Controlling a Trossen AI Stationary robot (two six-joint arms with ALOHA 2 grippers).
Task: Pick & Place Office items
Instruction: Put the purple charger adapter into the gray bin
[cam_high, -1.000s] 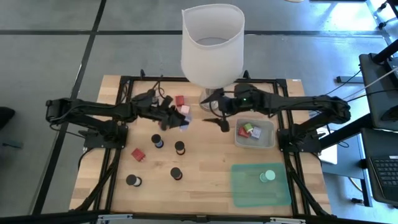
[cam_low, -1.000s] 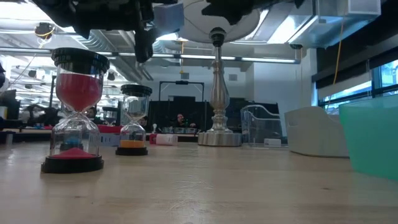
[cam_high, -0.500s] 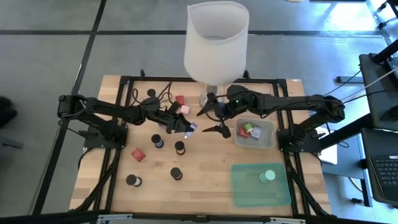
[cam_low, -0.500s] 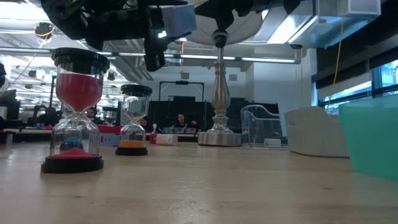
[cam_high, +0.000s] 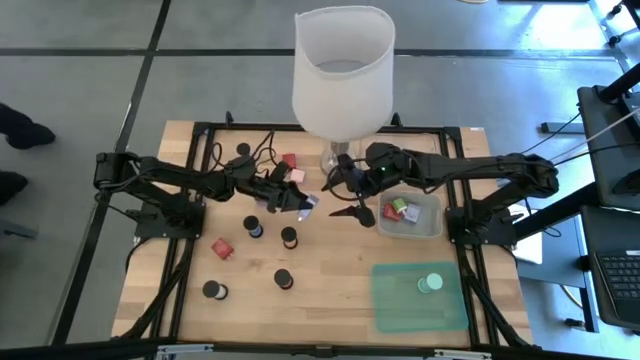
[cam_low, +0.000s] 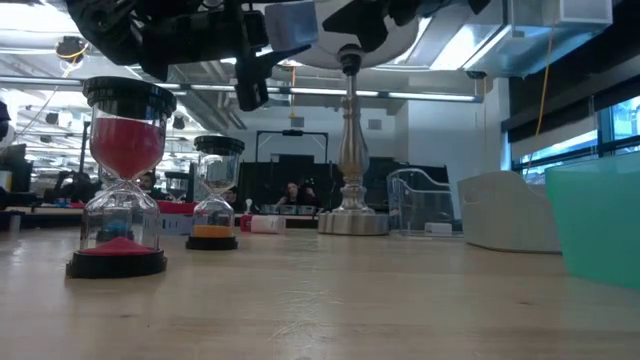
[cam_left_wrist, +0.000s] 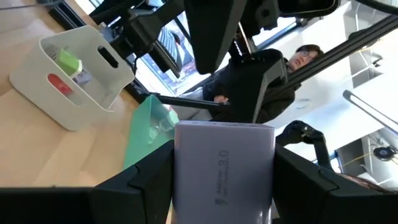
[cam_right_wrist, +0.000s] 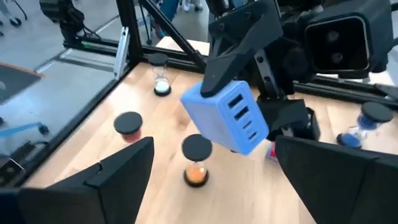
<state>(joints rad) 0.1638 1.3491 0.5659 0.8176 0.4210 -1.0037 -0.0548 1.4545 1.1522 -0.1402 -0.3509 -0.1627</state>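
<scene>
Item in hand: one pale blue rectangular plastic block with USB ports on one face and small printed lettering on another, seemingly a small adapter or hub. It is carried clear of the table, above the far-middle of the wooden tabletop, just left of the lamp base.

Left gripper: jaws part open, clamped on two opposite faces of the blue block, with most of it projecting beyond the fingertips. That leaves the other faces free, which would suit a handover.

Right gripper: jaws spread wide, holding nothing, facing the block from just right of it. Judged to be lined up to receive it, since the grey tray lies on the right arm's side.

Grey rectangular plastic tray: right of centre, already holding a green piece and a red piece; likely destination.

Translucent green tray: near right corner, holding one mint-green disc.

Remaining items: small sand-timers with black round caps, standing scattered at left-centre; a red block among them; red and pink blocks at the far side, behind the left gripper.

Large white-shaded lamp: far centre, not part of the task.
</scene>
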